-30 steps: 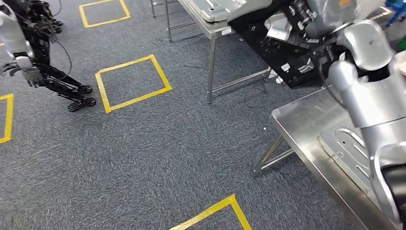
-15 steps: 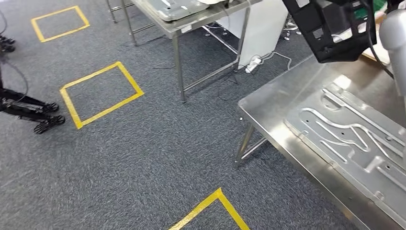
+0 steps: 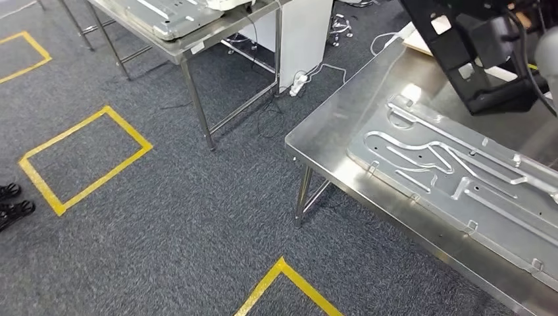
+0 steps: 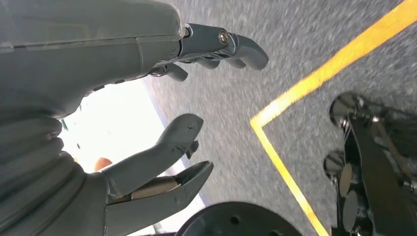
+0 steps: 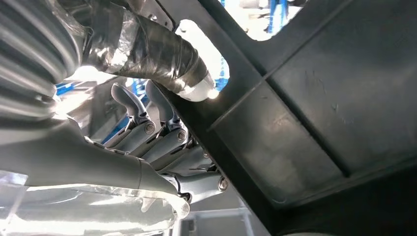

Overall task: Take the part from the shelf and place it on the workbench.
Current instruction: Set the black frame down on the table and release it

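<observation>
The black moulded plastic part point(image 3: 490, 49), a ribbed panel with cut-out windows, hangs above the far side of the stainless-steel workbench point(image 3: 329, 141), not yet set down. In the right wrist view the right hand point(image 5: 162, 142) grips it: the silver fingers curl around one edge while the thumb lies against the other face. The left hand point(image 4: 192, 98) holds nothing, its fingers spread apart above grey carpet and a yellow tape line point(image 4: 339, 59).

Much of the bench top is taken by a large flat pressed-metal plate point(image 3: 454, 178) with raised channels (it lies close to the near edge and runs off to the right). That seems to me the main hazard: if the part is lowered where it hangs now, one end would likely land on the plate and the other on bare steel, so it could rock or slide. The grip looks to be on one edge only, so the panel may also swing or twist as the arm descends, and a corner could strike the plate first. A second steel table point(image 3: 191, 39) stands well apart, across the carpet.
</observation>
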### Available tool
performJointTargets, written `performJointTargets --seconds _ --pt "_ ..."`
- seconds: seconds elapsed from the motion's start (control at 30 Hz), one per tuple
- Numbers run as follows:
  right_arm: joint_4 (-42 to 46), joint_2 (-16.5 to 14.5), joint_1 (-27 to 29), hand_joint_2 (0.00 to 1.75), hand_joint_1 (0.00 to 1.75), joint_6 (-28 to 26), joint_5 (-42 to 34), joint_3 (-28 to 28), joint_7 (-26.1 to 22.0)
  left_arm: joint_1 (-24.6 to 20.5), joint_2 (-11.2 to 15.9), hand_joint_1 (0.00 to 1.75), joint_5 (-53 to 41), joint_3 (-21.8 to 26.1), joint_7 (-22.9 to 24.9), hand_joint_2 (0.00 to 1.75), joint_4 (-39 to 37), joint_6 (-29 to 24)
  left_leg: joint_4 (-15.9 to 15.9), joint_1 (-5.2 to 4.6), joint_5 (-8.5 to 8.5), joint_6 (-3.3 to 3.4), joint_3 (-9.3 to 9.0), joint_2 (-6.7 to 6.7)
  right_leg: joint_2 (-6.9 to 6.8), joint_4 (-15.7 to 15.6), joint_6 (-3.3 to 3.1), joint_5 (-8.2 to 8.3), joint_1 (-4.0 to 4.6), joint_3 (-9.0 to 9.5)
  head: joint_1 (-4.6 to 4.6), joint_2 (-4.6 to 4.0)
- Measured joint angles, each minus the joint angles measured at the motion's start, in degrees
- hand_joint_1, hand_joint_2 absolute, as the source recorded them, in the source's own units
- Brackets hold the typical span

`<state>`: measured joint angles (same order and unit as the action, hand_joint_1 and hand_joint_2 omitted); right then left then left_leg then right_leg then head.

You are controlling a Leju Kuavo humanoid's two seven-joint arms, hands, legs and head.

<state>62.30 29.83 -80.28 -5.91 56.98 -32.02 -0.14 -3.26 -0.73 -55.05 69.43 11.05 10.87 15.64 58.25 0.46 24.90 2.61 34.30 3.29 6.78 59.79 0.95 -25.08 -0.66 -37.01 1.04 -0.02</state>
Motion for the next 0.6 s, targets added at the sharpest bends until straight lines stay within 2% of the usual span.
performJointTargets --seconds 0.07,0.1,0.13,0.17,0.2,0.23,0.27,0.3,0.33,0.37,0.4,0.43,0.5,0.53,0.6 --pt "-0.14 0.52 -0.01 1.75 1.75 -0.28 -0.01 -0.02 0.04 0.03 -0.12 0.00 0.03 0.02 0.01 1.75 -0.01 -0.01 -0.83 0.15 -0.34 0.30 -0.32 -1.75 -4.15 4.46 0.46 -2.80 0.04 -2.19 0.15 0.01" --pt "-0.21 0.60 0.02 1.75 1.75 -0.37 -0.01 -0.05 0.03 0.08 -0.13 0.00 0.03 0.04 0.01 1.75 -0.01 -0.01 -0.91 0.17 -0.30 0.39 -0.35 -2.58 -5.54 7.87 0.75 -4.51 -0.11 -3.87 0.23 0.01" --pt "-0.32 0.67 0.16 1.75 1.75 -0.43 -0.01 -0.08 0.02 0.11 -0.15 0.00 0.03 0.07 0.01 1.75 -0.01 -0.02 -0.87 0.19 -0.20 0.38 -0.37 -3.47 -6.10 11.08 1.06 -5.71 -0.37 -5.46 0.21 0.00" --pt "-0.44 0.78 0.33 1.75 1.75 -0.43 -0.01 -0.11 0.01 0.09 -0.18 0.00 0.04 0.11 0.01 1.75 -0.01 -0.02 -0.79 0.23 -0.04 0.32 -0.39 -4.34 -6.36 12.96 1.38 -6.00 -0.66 -6.40 0.21 0.00" --pt "-0.58 0.93 0.45 1.75 1.75 -0.43 -0.01 -0.13 0.01 0.05 -0.23 0.00 0.04 0.17 0.01 1.75 -0.01 -0.03 -0.65 0.30 0.15 0.19 -0.41 -5.16 -6.57 12.92 1.69 -5.26 -0.92 -6.39 0.21 -0.01" --pt "-0.73 1.13 0.52 1.75 1.75 -0.46 -0.03 -0.14 0.01 0.01 -0.29 0.00 0.05 0.25 0.01 1.75 -0.01 -0.05 -0.44 0.41 0.40 0.01 -0.46 -5.94 -6.93 10.82 1.99 -3.64 -1.14 -5.29 0.21 -0.01" --pt "-0.85 1.37 0.57 1.75 1.75 -0.53 -0.08 -0.14 0.01 -0.02 -0.35 0.00 0.09 0.33 0.02 1.75 -0.01 -0.07 -0.16 0.50 0.72 -0.27 -0.55 -6.66 -7.76 7.17 2.25 -1.70 -1.27 -3.38 0.22 -0.01" --pt "-0.97 1.64 0.66 1.75 1.75 -0.76 -0.06 -0.14 0.01 -0.05 -0.35 0.00 0.14 0.42 0.03 1.75 -0.01 -0.11 0.14 0.47 1.07 -0.61 -0.64 -7.29 -8.89 3.68 2.34 -0.37 -1.03 -1.55 0.22 0.00" --pt "-1.07 1.92 0.89 1.75 1.75 -1.19 0.14 -0.14 0.07 -0.05 -0.35 0.00 0.19 0.50 0.04 1.75 -0.01 -0.15 0.38 0.40 1.37 -0.97 -0.73 -7.80 -9.67 1.00 2.11 0.46 -0.78 -0.15 0.20 0.00" --pt "-1.19 2.20 1.34 1.75 1.75 -1.89 0.73 -0.14 0.30 -0.08 -0.34 0.00 0.23 0.61 0.05 1.75 -0.01 -0.18 0.53 0.25 1.61 -1.32 -0.89 -8.24 -10.17 -0.42 1.76 0.63 -0.50 0.56 0.18 0.00" --pt "-1.33 2.52 1.98 1.75 1.75 -2.84 1.76 -0.15 0.68 -0.12 -0.32 0.00 0.25 0.70 0.10 1.75 -0.01 -0.21 0.53 0.11 1.76 -1.62 -1.08 -8.63 -10.03 -0.57 1.27 0.39 -0.19 0.64 0.16 0.00" --pt "-1.50 2.90 2.67 1.75 1.75 -3.77 2.99 -0.16 1.09 -0.17 -0.34 0.00 0.24 0.78 0.17 1.75 -0.01 -0.25 0.50 0.08 1.89 -1.89 -1.29 -8.99 -9.45 -0.57 0.77 0.41 -0.27 0.63 0.14 0.00" --pt "-1.97 3.54 3.69 1.75 1.75 -5.05 5.19 -0.19 1.91 -0.32 -0.38 0.00 0.23 0.86 0.34 1.75 -0.01 -0.35 0.67 0.20 2.43 -2.23 -1.38 -8.62 -8.80 -0.55 0.15 0.37 -0.40 0.74 0.15 0.00" --pt "-2.28 3.75 3.91 1.75 1.75 -5.21 5.82 -0.19 2.17 -0.35 -0.40 0.00 0.23 0.87 0.40 1.75 -0.01 -0.40 0.69 0.26 2.42 -1.68 -1.33 -8.12 -8.57 -0.53 -0.08 0.33 -0.44 0.80 0.14 0.00" --pt "-3.04 3.96 4.13 1.75 1.75 -4.92 6.56 -0.20 2.62 -0.34 -0.40 0.00 0.24 0.90 0.45 1.75 -0.01 -0.51 0.60 0.26 2.37 0.15 -1.32 -7.22 -8.17 -0.46 -0.29 0.20 -0.31 0.91 0.13 0.00"
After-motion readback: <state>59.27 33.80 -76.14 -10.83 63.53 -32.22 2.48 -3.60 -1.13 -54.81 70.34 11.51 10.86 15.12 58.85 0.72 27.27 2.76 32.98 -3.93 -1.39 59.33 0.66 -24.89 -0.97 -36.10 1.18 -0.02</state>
